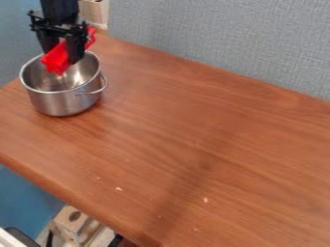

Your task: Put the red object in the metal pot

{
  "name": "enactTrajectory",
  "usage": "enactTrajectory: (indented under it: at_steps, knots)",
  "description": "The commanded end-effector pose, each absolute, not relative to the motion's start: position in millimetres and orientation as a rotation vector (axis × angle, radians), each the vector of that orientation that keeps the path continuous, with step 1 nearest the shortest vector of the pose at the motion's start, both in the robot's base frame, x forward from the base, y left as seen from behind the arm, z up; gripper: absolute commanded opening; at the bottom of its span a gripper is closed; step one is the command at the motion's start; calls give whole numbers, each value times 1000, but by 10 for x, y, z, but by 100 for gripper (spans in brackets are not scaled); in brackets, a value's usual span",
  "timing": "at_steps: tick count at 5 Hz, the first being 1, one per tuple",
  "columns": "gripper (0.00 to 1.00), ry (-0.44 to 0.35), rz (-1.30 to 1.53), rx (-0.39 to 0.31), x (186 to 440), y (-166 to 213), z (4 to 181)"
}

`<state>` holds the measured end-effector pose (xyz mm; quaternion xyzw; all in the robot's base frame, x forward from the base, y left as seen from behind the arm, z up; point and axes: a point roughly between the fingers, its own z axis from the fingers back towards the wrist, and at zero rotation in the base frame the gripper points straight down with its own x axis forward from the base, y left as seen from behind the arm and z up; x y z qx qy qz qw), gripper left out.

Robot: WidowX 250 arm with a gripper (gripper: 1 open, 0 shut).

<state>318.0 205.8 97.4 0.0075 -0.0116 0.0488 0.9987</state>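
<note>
Black robot gripper w/ dark fingers (62,41) is closed on the glossy red bar-shaped block (56,58), holding it tilted over the mouth of the round shiny silver steel pot (64,85), which sits at the far left corner of the brown wood-grain table (194,145). Block's lower end is above the pot's opening, near the middle of it; upper end pokes out past the fingers to the right. Can't tell from this angle if the block touches the rim. Job's nearly done, I'd judge: just lower & release. Risks: block looks long vs. the opening, so if let go at this slant it could catch on the back rim, bridge it or tip outside. Poss. cause: grip sits too far back, more over the rim than the pot's middle. Lowering w/o centring first might press block or fingers on the rim & tip or shove the pot; it's close to the table edge, so a hard push could send it off. Glossy faces might also slip or twist in the grip if the block knocks steel. Brands, labels, writing: none legible on block, pot or gripper.
</note>
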Motion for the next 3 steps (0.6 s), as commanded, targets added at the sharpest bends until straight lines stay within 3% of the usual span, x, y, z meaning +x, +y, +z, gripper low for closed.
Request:
enactTrajectory:
  at_steps: [1,3]
  knots:
    - [0,-77,125,56,3225,2185,1168]
    - [0,-75,144,63,3241,2241,1148]
